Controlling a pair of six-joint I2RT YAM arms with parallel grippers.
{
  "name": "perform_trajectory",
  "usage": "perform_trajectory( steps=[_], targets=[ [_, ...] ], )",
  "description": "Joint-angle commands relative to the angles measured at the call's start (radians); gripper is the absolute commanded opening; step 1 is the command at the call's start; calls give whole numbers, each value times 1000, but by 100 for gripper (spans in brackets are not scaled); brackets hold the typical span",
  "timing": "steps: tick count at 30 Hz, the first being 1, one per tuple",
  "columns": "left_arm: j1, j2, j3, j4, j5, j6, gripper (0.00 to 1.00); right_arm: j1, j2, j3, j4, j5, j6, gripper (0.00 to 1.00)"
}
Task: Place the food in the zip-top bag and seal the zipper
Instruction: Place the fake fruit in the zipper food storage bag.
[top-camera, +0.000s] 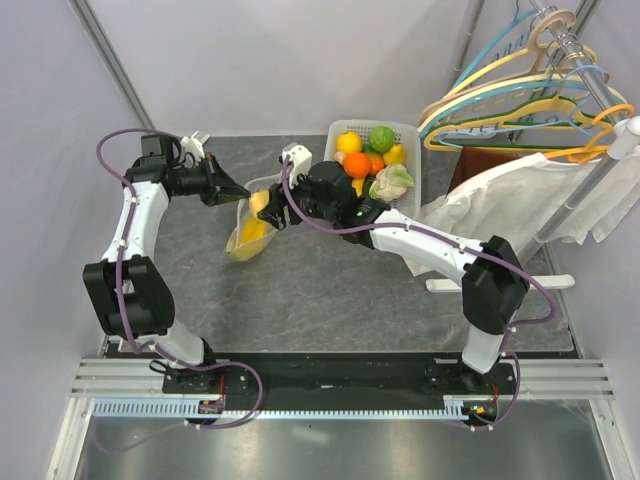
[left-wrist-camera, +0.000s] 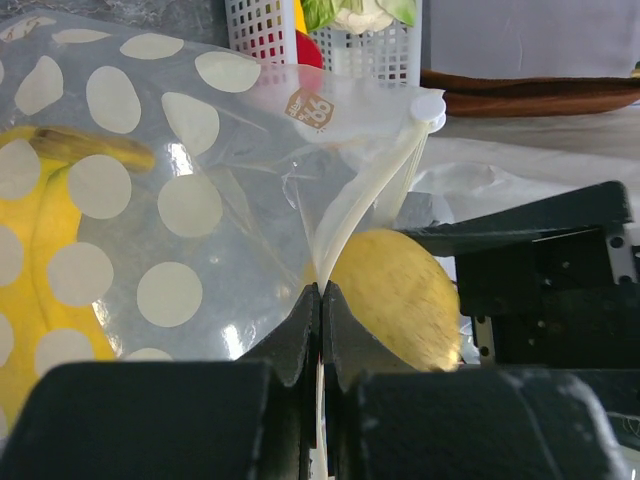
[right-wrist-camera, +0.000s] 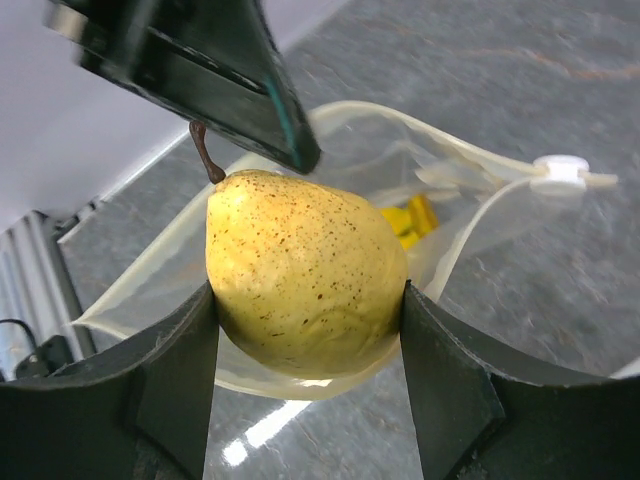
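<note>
My left gripper (left-wrist-camera: 322, 290) is shut on the rim of the clear dotted zip-top bag (left-wrist-camera: 170, 200) and holds its mouth up; it also shows in the top view (top-camera: 236, 189). The bag (top-camera: 247, 232) holds a banana (left-wrist-camera: 40, 210). The white slider tab (left-wrist-camera: 428, 108) sits at the end of the zipper strip. My right gripper (right-wrist-camera: 305, 305) is shut on a speckled yellow pear (right-wrist-camera: 300, 275) and holds it at the bag's open mouth (right-wrist-camera: 400, 150). In the top view the pear (top-camera: 260, 203) is between both grippers.
A white slotted basket (top-camera: 408, 135) behind the right gripper holds several more toy fruits: yellow, green, orange and a pale cauliflower piece (top-camera: 391, 183). A white cloth garment (top-camera: 520, 195) and a rack of hangers (top-camera: 530, 85) stand at the right.
</note>
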Motion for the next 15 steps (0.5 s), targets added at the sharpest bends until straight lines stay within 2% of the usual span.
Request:
perform_trajectory(
  steps=[1,6,9,13,15],
  targets=[
    [6,2,26,19,44,-36,2,21,37,82,-160,163,-14,44],
    [4,2,36,19,44,-42,2,47,51,117,-239,237,-34,52],
    [4,8,38,19,52,-45,2,58,59,142,-262,234,-35,86],
    [6,11,44,18,55,-45,2,55,40,174,-250,177,-40,98],
    [7,13,49,18,49,-45,2,55,8,185,-219,116,-60,98]
  ],
)
